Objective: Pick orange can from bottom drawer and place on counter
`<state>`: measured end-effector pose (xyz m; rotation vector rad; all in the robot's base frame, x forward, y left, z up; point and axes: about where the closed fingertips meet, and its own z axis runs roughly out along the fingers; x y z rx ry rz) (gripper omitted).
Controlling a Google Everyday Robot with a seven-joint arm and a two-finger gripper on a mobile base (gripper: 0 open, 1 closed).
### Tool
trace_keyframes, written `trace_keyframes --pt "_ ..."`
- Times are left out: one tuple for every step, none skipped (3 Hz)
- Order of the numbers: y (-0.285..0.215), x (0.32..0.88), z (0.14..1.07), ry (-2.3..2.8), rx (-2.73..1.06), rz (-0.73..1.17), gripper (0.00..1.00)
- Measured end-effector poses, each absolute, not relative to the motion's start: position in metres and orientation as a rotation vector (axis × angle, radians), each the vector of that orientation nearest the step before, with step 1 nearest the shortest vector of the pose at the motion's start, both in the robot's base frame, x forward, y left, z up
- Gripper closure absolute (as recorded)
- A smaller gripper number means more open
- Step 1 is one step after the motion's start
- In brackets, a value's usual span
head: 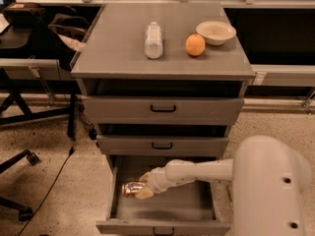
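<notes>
Gripper (pixel 141 188) sits inside the open bottom drawer (pixel 162 226), clamped on the one orange can (pixel 129 189). Well above it on the counter (pixel 118 58) I count one plastic bottle (pixel 153 40), one orange fruit (pixel 195 44) and one bowl (pixel 215 32).

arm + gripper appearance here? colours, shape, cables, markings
The arm has smooth off-white shells: a bulbous near link with two small dark holes, then a slimmer tubular forearm. The gripper, inside the bottom drawer at the orange can, is tan. No cables or markings visible.
</notes>
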<state>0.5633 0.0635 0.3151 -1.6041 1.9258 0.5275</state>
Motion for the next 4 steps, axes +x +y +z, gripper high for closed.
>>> trace_keyframes --pt "0.049 0.591 0.367 1.797 -1.448 0.686 1.0" --pt "0.047 0.585 0.431 1.622 -1.466 0.782 1.0" --pt "0.053 0.568 0.432 1.595 -1.517 0.836 1.0" --pt "0.053 0.568 0.432 1.594 -1.517 0.836 1.0"
